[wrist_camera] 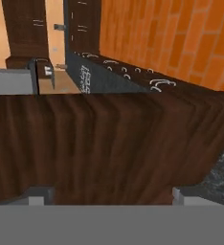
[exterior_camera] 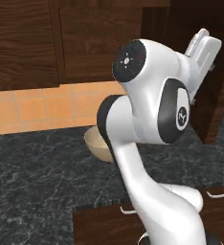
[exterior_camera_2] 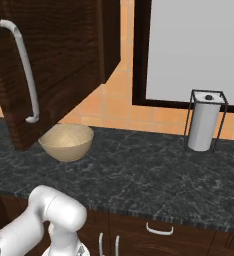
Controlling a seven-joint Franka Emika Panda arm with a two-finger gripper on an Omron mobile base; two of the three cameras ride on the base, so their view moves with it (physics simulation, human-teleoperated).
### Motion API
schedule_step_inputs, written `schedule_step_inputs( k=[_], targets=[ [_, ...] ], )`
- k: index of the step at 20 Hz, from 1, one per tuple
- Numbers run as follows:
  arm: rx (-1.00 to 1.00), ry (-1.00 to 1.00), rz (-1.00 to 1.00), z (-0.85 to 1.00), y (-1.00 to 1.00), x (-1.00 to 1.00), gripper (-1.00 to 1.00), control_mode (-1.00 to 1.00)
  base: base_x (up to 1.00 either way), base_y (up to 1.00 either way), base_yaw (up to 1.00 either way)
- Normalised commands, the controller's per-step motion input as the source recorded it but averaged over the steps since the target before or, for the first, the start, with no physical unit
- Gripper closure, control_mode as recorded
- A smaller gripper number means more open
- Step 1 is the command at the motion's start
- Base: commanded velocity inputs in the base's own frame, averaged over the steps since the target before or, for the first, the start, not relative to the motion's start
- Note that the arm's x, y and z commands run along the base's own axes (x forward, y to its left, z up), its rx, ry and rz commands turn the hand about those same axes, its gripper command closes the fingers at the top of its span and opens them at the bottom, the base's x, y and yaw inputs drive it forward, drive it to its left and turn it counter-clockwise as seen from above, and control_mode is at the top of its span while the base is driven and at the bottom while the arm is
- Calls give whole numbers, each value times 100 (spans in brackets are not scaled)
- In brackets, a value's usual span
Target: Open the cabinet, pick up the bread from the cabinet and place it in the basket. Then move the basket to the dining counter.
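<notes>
The cabinet door (exterior_camera_2: 64, 60) stands swung open over the black counter, its long silver bar handle (exterior_camera_2: 22, 70) facing out. In the left base view the door (exterior_camera: 215, 103) shows edge-on at the right, with my white hand (exterior_camera: 204, 50) raised against its upper part. My gripper (wrist_camera: 106, 195) is open, its fingertips (wrist_camera: 41, 194) wide apart and dark wood grain close in front of them. The tan basket (exterior_camera_2: 66, 141) sits on the counter under the door, and my arm half hides the basket (exterior_camera: 95, 142) in the left base view. The bread is hidden.
A paper towel roll in a black wire stand (exterior_camera_2: 205, 120) is at the back right of the black veined counter (exterior_camera_2: 154, 175). Low drawers with small silver handles (exterior_camera_2: 159, 230) run below the counter's front. Closed wall cabinets (exterior_camera: 85, 38) hang over orange tiles.
</notes>
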Motion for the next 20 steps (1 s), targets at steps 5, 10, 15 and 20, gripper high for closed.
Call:
schedule_step_inputs(
  k=[5, 10, 15, 20],
  targets=[
    [12, 0, -2, 0, -100, 4, -100, -100, 0, 0, 0],
    [5, -1, 0, 12, -68, 23, -100, -100, 0, 0, 0],
    [0, -4, 10, 0, 62, 12, -100, -100, 0, 0, 0],
    [-4, 15, 30, 0, 95, 36, -100, -100, 0, 0, 0]
  ],
)
